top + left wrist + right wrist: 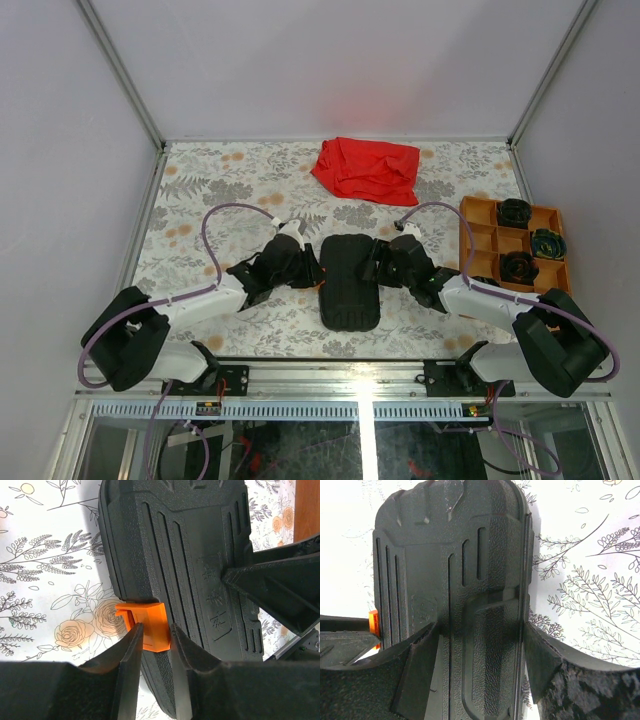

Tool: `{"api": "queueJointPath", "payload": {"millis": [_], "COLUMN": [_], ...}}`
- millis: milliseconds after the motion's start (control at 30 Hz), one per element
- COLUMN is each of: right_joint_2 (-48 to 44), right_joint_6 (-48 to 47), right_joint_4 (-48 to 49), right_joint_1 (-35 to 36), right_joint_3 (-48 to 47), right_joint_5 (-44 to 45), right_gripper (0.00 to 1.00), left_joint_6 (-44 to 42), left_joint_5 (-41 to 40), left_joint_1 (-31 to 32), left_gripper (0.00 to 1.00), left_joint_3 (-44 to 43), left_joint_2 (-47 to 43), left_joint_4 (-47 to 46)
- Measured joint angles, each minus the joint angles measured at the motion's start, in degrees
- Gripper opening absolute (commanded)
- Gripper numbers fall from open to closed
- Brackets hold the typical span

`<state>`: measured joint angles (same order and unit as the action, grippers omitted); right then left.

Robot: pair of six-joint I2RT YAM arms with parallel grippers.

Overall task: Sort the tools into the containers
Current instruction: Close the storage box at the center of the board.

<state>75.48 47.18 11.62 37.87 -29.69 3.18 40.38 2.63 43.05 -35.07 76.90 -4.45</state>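
- Black rounded-rectangular hard plastic tool case (350, 285): one, lying flat and closed in the middle of the floral tabletop (220, 190), between the two arms. It looks stiff, and its ribbed, grainy shell should not be slippery. It is probably weighty if tools are inside. The best holds are likely the latch for opening it and the long edges for steadying it.
- Orange plastic tray (482, 240) with square compartments: one, at the right edge, well apart from the case.
- Crumpled red cloth (367, 168): one, at the far side.
- Dark round items in the tray (518, 266): at least four, each in its own compartment and too small to name. I can make out no tool for certain.
- Orange latch (147, 615): one, on the case's left edge.
- Left gripper (156, 630): its fingers are pinched on the latch tab.
- Right gripper (482, 630): its fingers are spread wide astride the case's right side. I cannot tell whether they clamp it or only brace it.
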Motion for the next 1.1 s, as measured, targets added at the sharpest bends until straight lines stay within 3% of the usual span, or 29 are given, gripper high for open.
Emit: {"api": "queueJointPath", "payload": {"millis": [767, 1100], "right_joint_2": [0.07, 0.11], "right_joint_6": [-0.02, -0.02], "right_joint_4": [0.04, 0.07], "right_joint_1": [-0.11, -0.11], "right_joint_3": [0.00, 0.00], "right_joint_5": [0.26, 0.24], "right_gripper": [0.64, 0.64], "left_joint_6": [0.92, 2.40], "left_joint_5": [-0.57, -0.72], "left_joint_1": [0.46, 1.11], "left_gripper": [0.28, 0.43], "left_joint_3": [-0.42, 0.20], "left_joint_2": [0.48, -0.15], "left_joint_4": [-0.11, -1.11]}}
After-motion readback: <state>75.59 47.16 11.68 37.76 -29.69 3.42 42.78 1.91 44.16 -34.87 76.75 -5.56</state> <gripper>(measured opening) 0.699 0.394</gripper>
